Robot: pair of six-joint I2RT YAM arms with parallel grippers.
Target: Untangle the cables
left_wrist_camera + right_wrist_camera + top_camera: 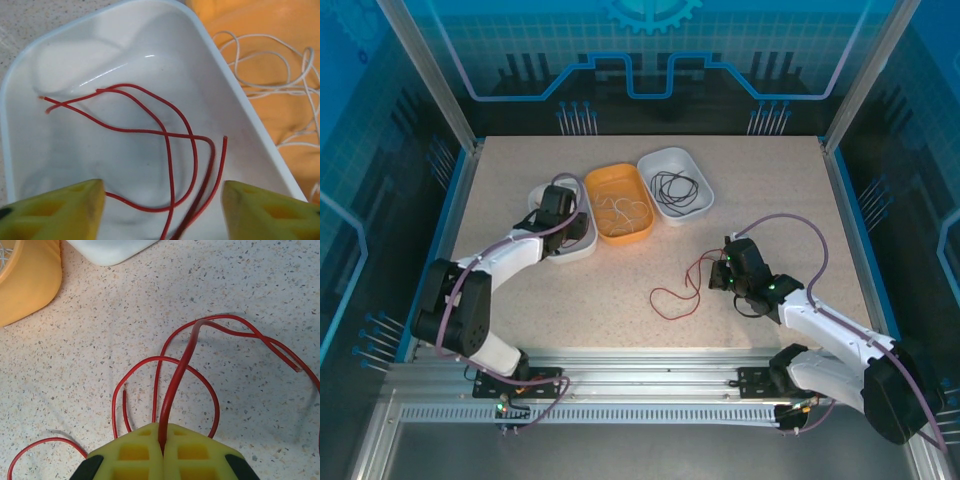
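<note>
Right tool (163,440) is pressed together and pinching the red wire (185,355). The strand comes straight up out of the seam between my yellow fingers (135,452), arches over, and drops back onto the tabletop (100,330). The rest of it sprawls in loose loops on the speckled surface just in front of the tool, with one loop trailing off toward the left arm's side. From the top camera that same red wire (675,295) sits in the open near-middle of the tabletop, and my right tool (725,275) is at its right end. Left tool (162,210) is spread wide over the white tray (15,100). A second red wire (165,135) lies crisscrossed on the tray's floor, a few strands running through the gap between my fingers (60,210), and neither finger seems to touch them. Right beside that tray is the orange tray (605,185) with the white wire (620,212) bunched inside. Next over, the far tray (665,155) holds the black wire (675,188) in a loose coil.
</note>
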